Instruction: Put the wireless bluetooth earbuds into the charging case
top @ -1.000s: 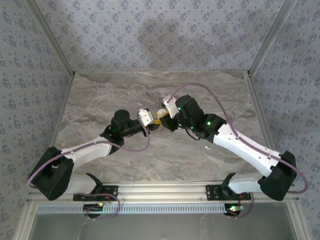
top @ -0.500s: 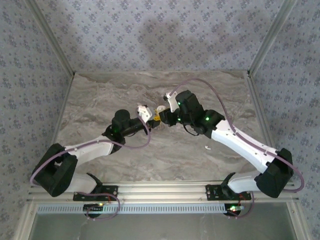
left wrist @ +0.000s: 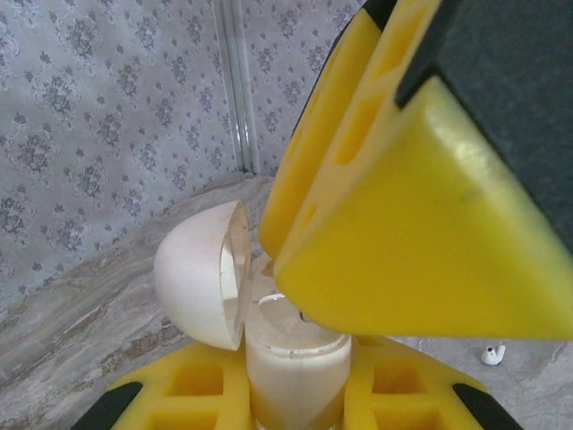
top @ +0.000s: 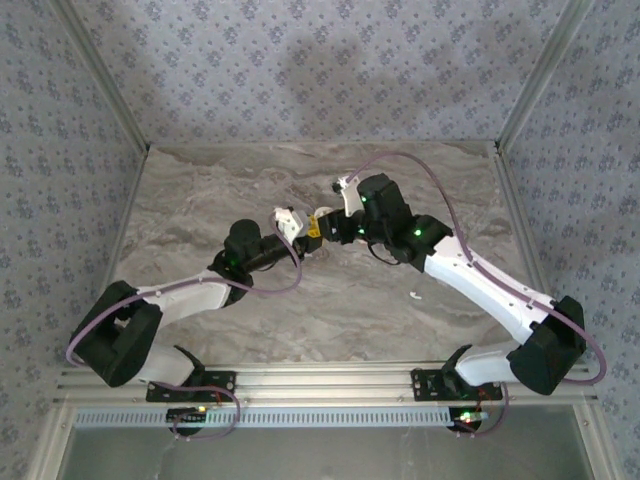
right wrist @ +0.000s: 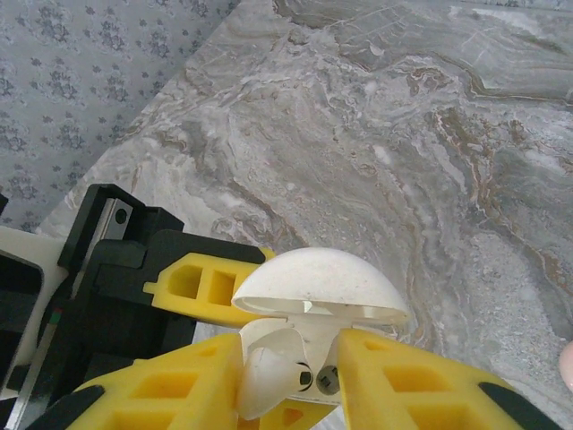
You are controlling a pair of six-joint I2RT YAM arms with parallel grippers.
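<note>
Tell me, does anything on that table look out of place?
One thing: a tiny white earbud lies loose on the marble table, well apart from the open charging case, which the left claw grips. It looks stray because it belongs in that case. Nothing looks spilled or broken.

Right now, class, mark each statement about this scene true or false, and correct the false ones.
1. The lid of the charging case stands open. True.
2. The left hand grips the charging case. True.
3. The right hand waits far from the case. False: the right hand's fingers are at the case's opening.
4. Nothing lies on the table. False: one earbud lies there, beside the right arm.
</note>
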